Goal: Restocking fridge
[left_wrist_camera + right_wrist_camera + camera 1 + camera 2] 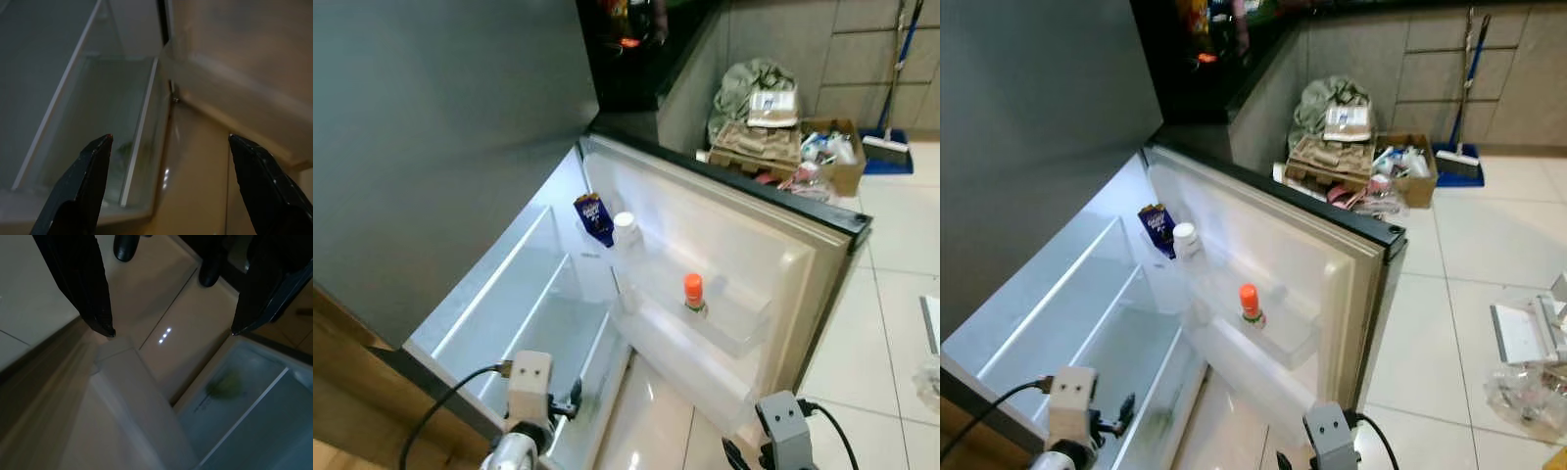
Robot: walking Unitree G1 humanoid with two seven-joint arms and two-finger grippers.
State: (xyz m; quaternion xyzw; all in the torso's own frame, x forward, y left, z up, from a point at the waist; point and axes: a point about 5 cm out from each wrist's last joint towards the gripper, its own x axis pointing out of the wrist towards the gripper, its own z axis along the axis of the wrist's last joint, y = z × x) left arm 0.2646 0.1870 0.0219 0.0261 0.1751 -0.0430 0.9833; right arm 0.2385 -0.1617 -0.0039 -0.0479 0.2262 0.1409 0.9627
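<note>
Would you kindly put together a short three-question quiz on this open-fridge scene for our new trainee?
1. True or false: the fridge door stands open.
2. What colour is the cap of the bottle farther from the blue packet in the door's upper bin: A green, B orange, C black?
3. What stands beside the blue packet in the door's upper bin?

Key: 1 true. 2 B. 3 a white-capped bottle.
</note>
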